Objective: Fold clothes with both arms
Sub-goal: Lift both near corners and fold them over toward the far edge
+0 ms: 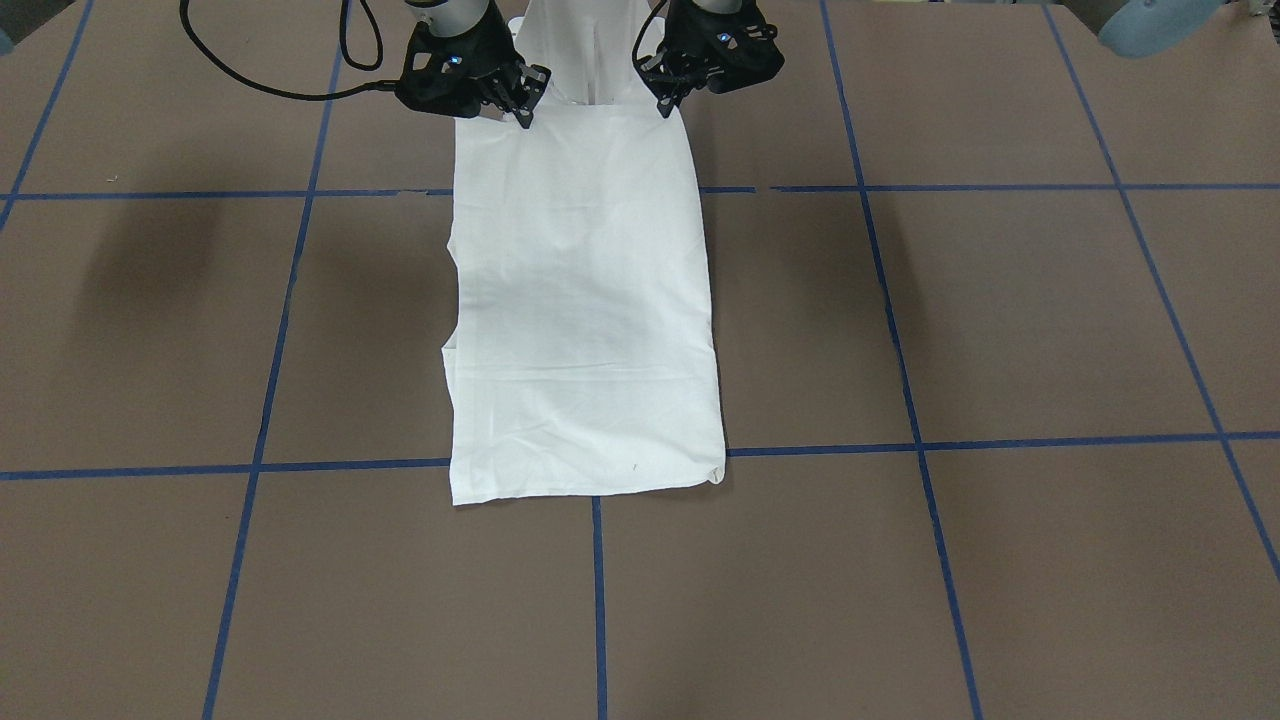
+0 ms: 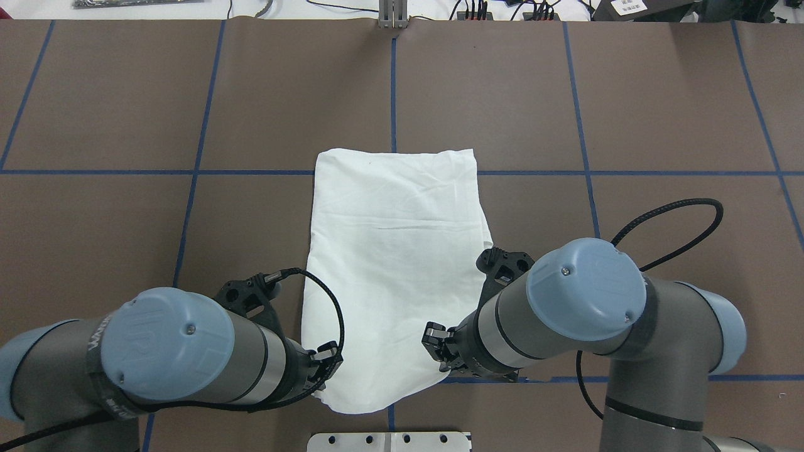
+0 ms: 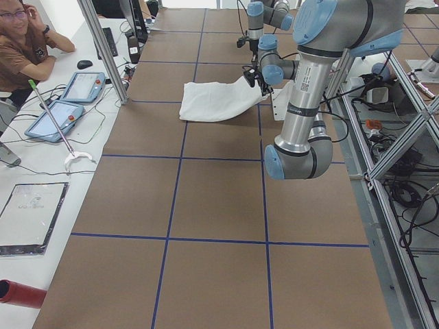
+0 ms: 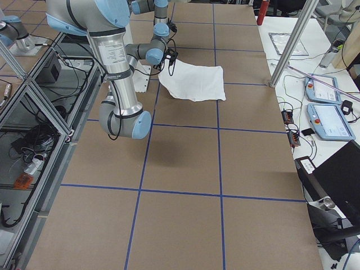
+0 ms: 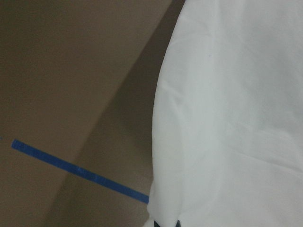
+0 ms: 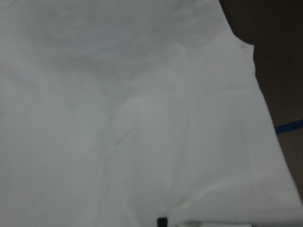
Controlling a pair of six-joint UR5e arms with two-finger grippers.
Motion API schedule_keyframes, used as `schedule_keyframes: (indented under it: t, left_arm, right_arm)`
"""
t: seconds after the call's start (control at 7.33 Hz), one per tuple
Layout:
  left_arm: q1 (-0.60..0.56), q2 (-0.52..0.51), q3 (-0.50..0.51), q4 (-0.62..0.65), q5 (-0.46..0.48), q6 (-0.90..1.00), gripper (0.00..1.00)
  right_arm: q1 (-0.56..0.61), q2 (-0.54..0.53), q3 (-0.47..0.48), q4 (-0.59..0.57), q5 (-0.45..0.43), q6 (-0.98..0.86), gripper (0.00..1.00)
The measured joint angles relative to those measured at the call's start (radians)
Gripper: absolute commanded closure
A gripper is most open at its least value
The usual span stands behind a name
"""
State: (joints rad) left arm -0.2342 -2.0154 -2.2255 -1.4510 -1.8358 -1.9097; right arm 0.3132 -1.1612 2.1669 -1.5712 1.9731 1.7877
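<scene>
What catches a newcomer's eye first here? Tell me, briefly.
A white shirt, folded into a long strip, lies at the middle of the brown table with its blue tape grid. At its robot-side end the left gripper and the right gripper each pinch a corner, holding that edge off the surface.

arms (image 3: 302,103): silver tubes | grey joints | light-blue caps (image 2: 584,289) | black cables (image 2: 691,201)

- We see bare surface (image 2: 125,251) open on either side of the shirt (image 2: 396,251) and beyond its far edge.
- The left gripper (image 2: 323,364) and right gripper (image 2: 436,342) crowd its raised near corners.
</scene>
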Motion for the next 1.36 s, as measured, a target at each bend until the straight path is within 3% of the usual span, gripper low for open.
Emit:
schedule_keyframes:
  t: [0.41, 0.82, 1.36]
  left_arm:
    - [-0.009, -0.012, -0.023, 0.028, -0.016, 0.029, 1.00]
    - [-0.155, -0.032, 0.018, 0.014, -0.031, 0.156, 1.00]
    - [-0.296, -0.119, 0.242, -0.137, -0.051, 0.191, 1.00]
  right_arm:
    - [0.010, -0.001, -0.001, 0.008, 0.005, -0.007, 1.00]
    - [0.113, 0.062, -0.094, 0.013, -0.004, -0.076, 1.00]
    - [0.238, 0.128, -0.214, 0.014, -0.024, -0.198, 1.00]
